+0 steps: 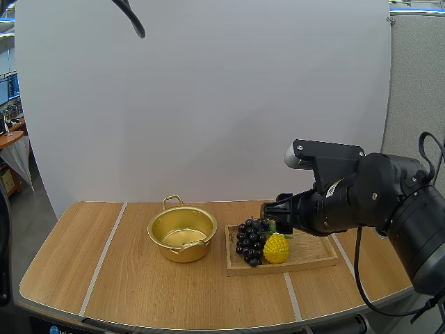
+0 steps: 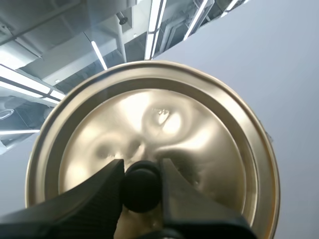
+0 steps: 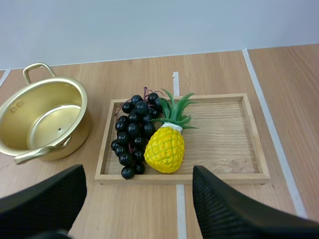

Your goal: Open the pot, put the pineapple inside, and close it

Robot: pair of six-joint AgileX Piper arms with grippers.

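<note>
the pot (image 1: 182, 233) is sitting open, the left gripper (image 2: 142, 181) is clamping the lid (image 2: 149, 114), and the right gripper (image 3: 138, 172), spread wide, is hovering near the pineapple (image 3: 165, 149) lying on the wooden tray (image 3: 224, 144), so loading and closing are waiting.

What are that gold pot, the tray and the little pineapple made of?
Pot and lid: thin metal, probably, brass-gold and shiny, with mirror-like reflections. Tray: wood, matte, visible grain. Pineapple: likely plastic, a toy; its yellow is too even and smooth, though I can't be sure.
</note>
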